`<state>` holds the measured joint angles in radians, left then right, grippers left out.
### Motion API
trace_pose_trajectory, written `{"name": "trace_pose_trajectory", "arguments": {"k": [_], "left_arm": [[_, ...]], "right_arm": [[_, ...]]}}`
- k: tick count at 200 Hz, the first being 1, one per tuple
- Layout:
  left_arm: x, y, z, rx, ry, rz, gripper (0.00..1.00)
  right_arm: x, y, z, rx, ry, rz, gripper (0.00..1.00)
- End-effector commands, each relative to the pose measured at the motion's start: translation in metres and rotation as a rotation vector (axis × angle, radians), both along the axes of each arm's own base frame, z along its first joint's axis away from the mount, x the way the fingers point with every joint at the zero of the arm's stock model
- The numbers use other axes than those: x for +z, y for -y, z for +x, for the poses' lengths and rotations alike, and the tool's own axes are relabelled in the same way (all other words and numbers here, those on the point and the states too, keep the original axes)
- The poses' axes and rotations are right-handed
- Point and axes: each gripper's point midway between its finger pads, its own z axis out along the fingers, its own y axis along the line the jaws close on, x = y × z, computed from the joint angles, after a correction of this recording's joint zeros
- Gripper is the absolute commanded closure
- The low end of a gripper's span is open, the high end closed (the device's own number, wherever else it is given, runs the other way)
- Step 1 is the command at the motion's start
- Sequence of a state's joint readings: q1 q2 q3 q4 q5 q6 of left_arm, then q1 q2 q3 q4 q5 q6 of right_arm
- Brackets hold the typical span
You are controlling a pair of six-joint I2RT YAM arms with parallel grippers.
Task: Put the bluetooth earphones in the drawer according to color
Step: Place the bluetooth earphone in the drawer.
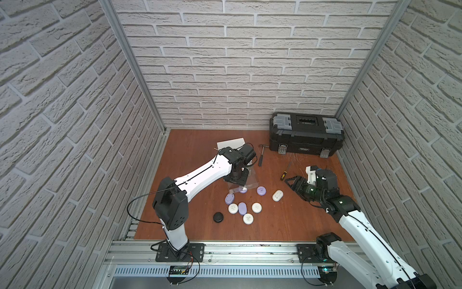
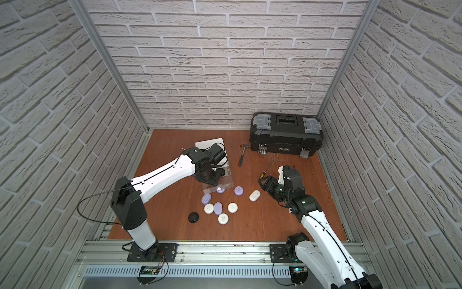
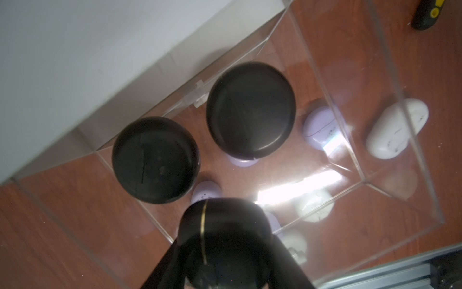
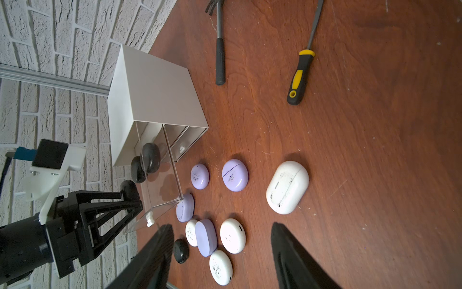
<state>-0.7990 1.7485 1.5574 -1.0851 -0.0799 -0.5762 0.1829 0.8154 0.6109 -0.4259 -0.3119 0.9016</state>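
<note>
The white drawer cabinet (image 1: 231, 143) has its top clear drawer (image 3: 375, 155) pulled out, with two black earphones (image 3: 155, 160) (image 3: 251, 110) lying in it. My left gripper (image 3: 225, 250) hangs over that drawer, shut on a third black earphone case (image 3: 222, 220). On the table in front lie several lavender earphones (image 1: 261, 191), several white ones (image 1: 256, 207) including an oval one (image 1: 277, 195), and one black one (image 1: 218, 217). My right gripper (image 4: 221, 225) stands open and empty, well above the table to the right of the oval white case (image 4: 287, 187).
A big black toolbox (image 1: 306, 136) stands at the back right. A hammer (image 1: 262, 155) lies between it and the cabinet, and a yellow-handled screwdriver (image 1: 285, 174) in front of it. Brick-patterned walls close in three sides, and a metal rail (image 1: 237, 250) runs along the front.
</note>
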Motion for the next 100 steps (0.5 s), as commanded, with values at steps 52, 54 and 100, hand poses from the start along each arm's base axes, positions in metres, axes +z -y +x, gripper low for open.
{"name": "trace_pose_trajectory", "arguments": {"k": [52, 54, 100], "left_arm": [[0.0002, 0.0030, -0.0097, -0.032, -0.027, 0.009, 0.59], [0.0000, 0.0033, -0.0099, -0.033, -0.028, 0.009, 0.59], [-0.0074, 0.0036, -0.0104, -0.039, -0.047, 0.028, 0.56]], "right_arm": [[0.0051, 0.0021, 0.0053, -0.008, 0.038, 0.005, 0.33], [0.0048, 0.0021, 0.0052, -0.008, 0.037, 0.005, 0.33], [0.0048, 0.0013, 0.0073, -0.006, 0.036, 0.007, 0.33]]}}
